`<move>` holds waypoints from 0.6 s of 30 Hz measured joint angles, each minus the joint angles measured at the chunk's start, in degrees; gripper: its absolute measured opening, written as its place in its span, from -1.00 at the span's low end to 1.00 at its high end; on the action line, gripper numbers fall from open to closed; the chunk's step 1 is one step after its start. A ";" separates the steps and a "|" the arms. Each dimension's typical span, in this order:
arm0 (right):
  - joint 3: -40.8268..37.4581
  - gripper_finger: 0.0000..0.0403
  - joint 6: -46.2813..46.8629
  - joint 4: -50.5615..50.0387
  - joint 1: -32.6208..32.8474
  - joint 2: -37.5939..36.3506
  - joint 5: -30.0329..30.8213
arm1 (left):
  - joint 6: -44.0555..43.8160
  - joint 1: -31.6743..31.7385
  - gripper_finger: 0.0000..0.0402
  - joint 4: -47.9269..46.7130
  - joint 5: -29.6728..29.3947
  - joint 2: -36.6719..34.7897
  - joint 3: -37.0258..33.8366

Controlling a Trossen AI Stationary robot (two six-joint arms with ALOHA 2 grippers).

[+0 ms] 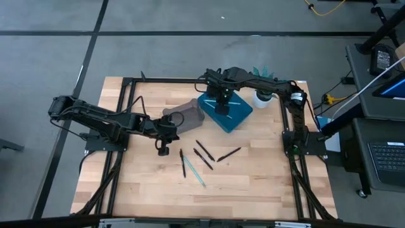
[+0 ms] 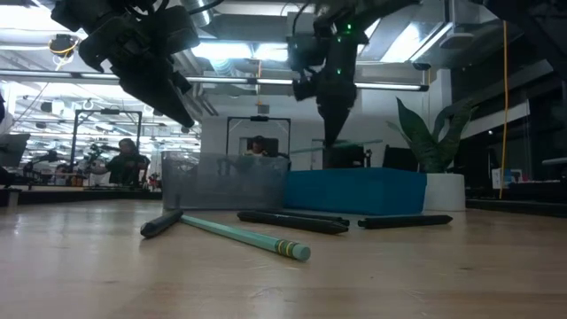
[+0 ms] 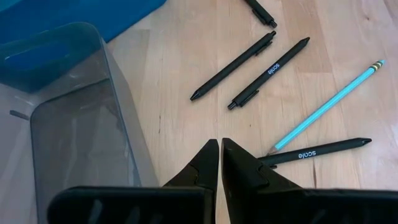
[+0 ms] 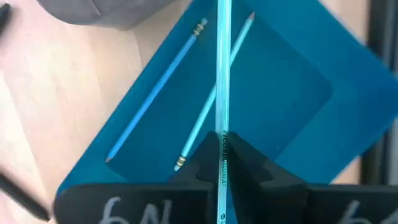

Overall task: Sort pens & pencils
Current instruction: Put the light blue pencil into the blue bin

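From above, the right gripper (image 1: pixel 222 101) hangs over the flat blue rectangular tray (image 1: pixel 235 120) at the far middle of the wooden table (image 1: pixel 266 183), but what it carries is hidden there. Its wrist view shows it: the fingers are clamped on a slim light blue pencil (image 4: pixel 223 68), with two more light blue pencils (image 4: pixel 158 87) lying side by side in the tray below. The left gripper (image 1: pixel 162 149), pinched closed and empty, hovers just near of the clear grey plastic bin (image 1: pixel 185 114) left of the tray. Its wrist view reads print on the black pens (image 3: pixel 270 71) scattered at mid-table beside one light blue pencil with a striped end (image 3: pixel 329 106). The low view shows a potted plant (image 2: pixel 427 142) and seated people (image 2: pixel 127 159) beyond
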 joint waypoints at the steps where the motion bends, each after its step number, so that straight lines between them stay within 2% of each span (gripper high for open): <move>1: -1.18 -0.91 0.00 0.34 -0.18 0.00 -0.03 | 0.00 0.00 -0.93 -0.07 0.01 0.00 0.00; 7: -7.90 -0.89 -0.22 5.69 -1.24 0.00 -0.28 | 0.00 0.02 -0.93 -0.07 0.01 0.00 0.00; 12: -13.13 -0.91 -1.42 11.61 -1.61 0.01 -3.25 | -0.26 0.02 -0.93 -0.01 0.01 0.00 0.00; 18: -16.26 -0.90 -2.62 16.35 -2.27 0.02 -3.29 | -0.32 0.02 -0.93 0.01 0.01 0.00 0.00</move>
